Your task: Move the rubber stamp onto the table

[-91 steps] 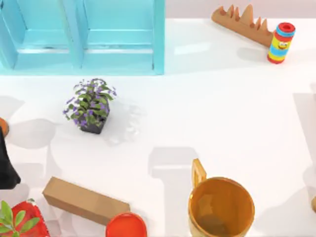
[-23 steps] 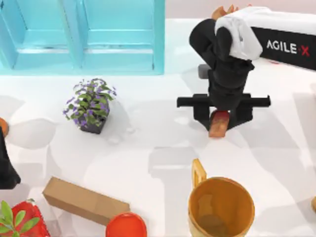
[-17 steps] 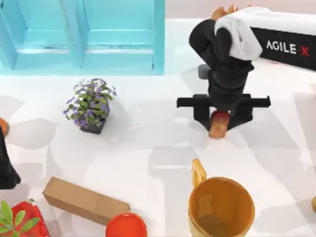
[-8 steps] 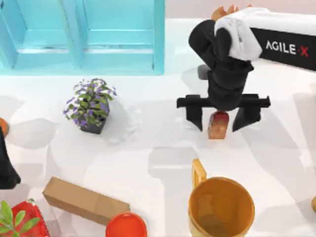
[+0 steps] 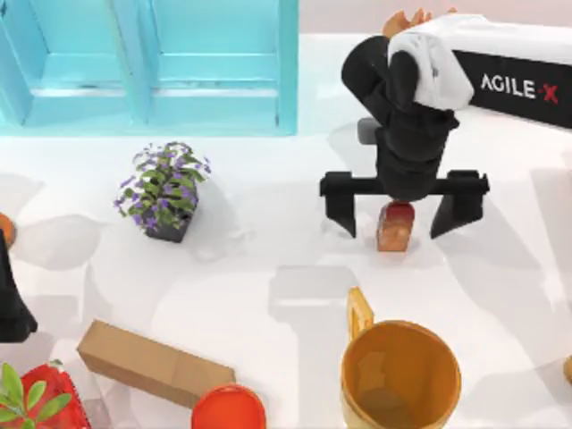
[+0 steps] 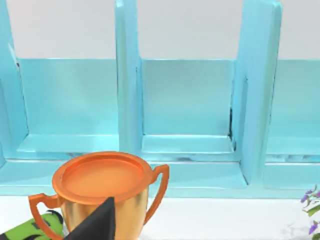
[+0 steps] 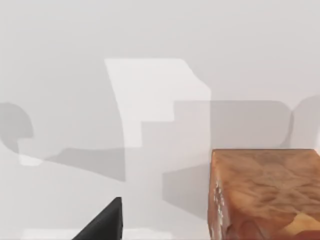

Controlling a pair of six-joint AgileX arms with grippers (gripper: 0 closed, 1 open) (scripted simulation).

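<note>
The rubber stamp point(image 5: 395, 226), a small block with a dark red top and tan-orange body, stands upright on the white table point(image 5: 268, 259), just beyond the orange mug. My right gripper point(image 5: 394, 223) hangs over it, open, its black fingers point(image 5: 340, 207) spread wide on either side and apart from the stamp. The right wrist view shows the stamp point(image 7: 265, 195) resting on the table point(image 7: 150, 50) with one fingertip point(image 7: 102, 225) well clear of it. My left arm point(image 5: 11, 304) is parked at the table's left edge.
A light blue cabinet point(image 5: 152, 63) fills the back left. A potted purple plant point(image 5: 164, 190) stands left of centre. Along the front are an orange mug point(image 5: 399, 375), a cardboard box point(image 5: 154, 362) and a red disc point(image 5: 228, 409). A copper trophy cup point(image 6: 102, 185) stands before the left wrist.
My right gripper brought the stamp in, set it on the table and opened; its fingers have spread wider over the last half second. The stamp stays put.
</note>
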